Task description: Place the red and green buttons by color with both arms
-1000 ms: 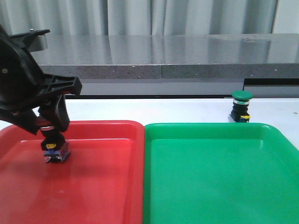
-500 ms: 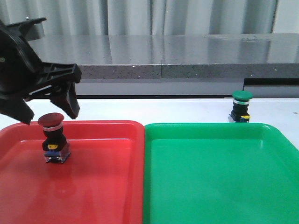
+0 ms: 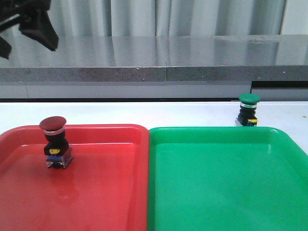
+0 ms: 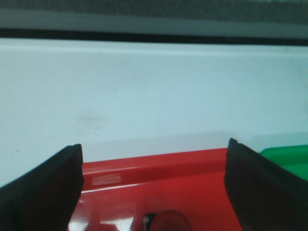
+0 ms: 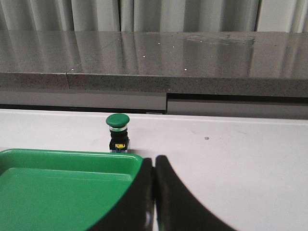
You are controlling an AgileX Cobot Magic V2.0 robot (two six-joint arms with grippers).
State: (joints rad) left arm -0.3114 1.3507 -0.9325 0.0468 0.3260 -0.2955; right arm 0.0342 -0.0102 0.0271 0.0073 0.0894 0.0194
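The left gripper (image 3: 26, 29) hangs high in the upper left corner of the front view, only its dark fingers in frame, well above the red tray (image 3: 96, 192). Its wrist view shows the fingers (image 4: 43, 192) spread wide with nothing between them, looking down on the tray's far rim and the red button (image 4: 171, 222). That red button (image 3: 54, 144) stands upright in the left part of the red tray. The right gripper (image 5: 154, 202) is pressed together, fingers touching, held well above the table, out of the front view. The green button (image 3: 249, 110) stands upright on the white bench (image 3: 168, 113), just behind the green tray's (image 3: 226, 192) far right corner.
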